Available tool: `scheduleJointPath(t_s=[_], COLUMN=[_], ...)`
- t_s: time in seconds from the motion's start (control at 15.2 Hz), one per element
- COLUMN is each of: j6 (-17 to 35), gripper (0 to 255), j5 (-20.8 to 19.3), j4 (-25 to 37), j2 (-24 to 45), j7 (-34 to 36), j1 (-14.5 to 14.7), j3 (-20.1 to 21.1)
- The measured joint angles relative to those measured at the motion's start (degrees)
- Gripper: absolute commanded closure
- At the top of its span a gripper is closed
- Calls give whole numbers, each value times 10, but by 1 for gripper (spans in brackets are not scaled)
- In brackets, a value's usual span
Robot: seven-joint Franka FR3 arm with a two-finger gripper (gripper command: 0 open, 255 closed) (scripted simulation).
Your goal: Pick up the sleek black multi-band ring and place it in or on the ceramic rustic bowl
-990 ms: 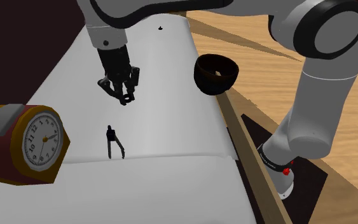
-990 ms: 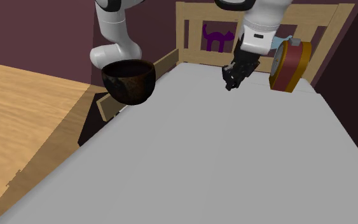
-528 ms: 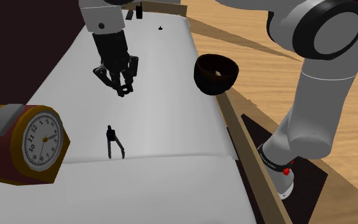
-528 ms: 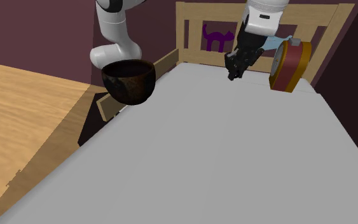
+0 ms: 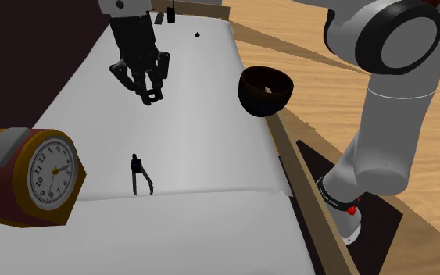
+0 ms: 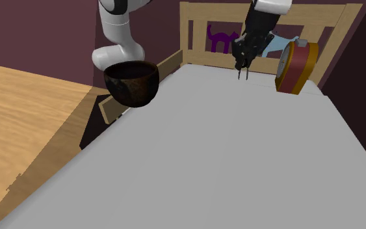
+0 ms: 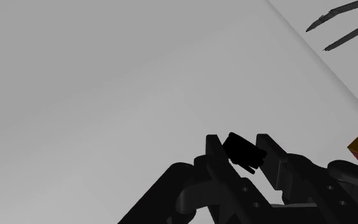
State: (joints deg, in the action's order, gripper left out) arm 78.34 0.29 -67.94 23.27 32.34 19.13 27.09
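**Ring in hand, transfer to bowl outstanding**

Progress: The hand (image 5: 151, 98) hangs in the air above the bed (image 5: 198, 125), clear of its surface. In the wrist view its fingers are drawn close, with a small black block, judged to be the ring (image 7: 242, 153), clasped between them. The pick-up is therefore judged complete. The placing is not done. The bowl (image 5: 265, 90) is dark and looks empty. It stands at the bed's edge on the shoulder view's right, well apart from the hand. What remains is to carry the ring across to the bowl, lower it and let it go. The ring is small, so there is some risk that it slips on the way.

Surface: The bed is covered in plain pale grey. On it, nearer the camera than the hand, lie a pair of dark dividers (image 5: 139, 173). A red and yellow clock (image 5: 30, 176) stands at the shoulder view's near left. A small dark item (image 5: 198, 34), too small to name, lies at the far end.

Room: The bed frame is pale wood. Its headboard (image 6: 197, 29) bears a purple cat shape (image 6: 222, 38). The floor (image 6: 25, 110) is wood plank and the wall (image 6: 45, 29) is dark maroon.
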Motion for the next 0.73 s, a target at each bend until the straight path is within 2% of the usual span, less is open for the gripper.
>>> scheduleJointPath(t_s=[0.4, 0.73], j6=[-60, -125], gripper=[255, 255], j5=[-9, -23], j4=[86, 190], j2=[26, 64], j7=[12, 23], j1=[16, 40], j3=[1, 0])
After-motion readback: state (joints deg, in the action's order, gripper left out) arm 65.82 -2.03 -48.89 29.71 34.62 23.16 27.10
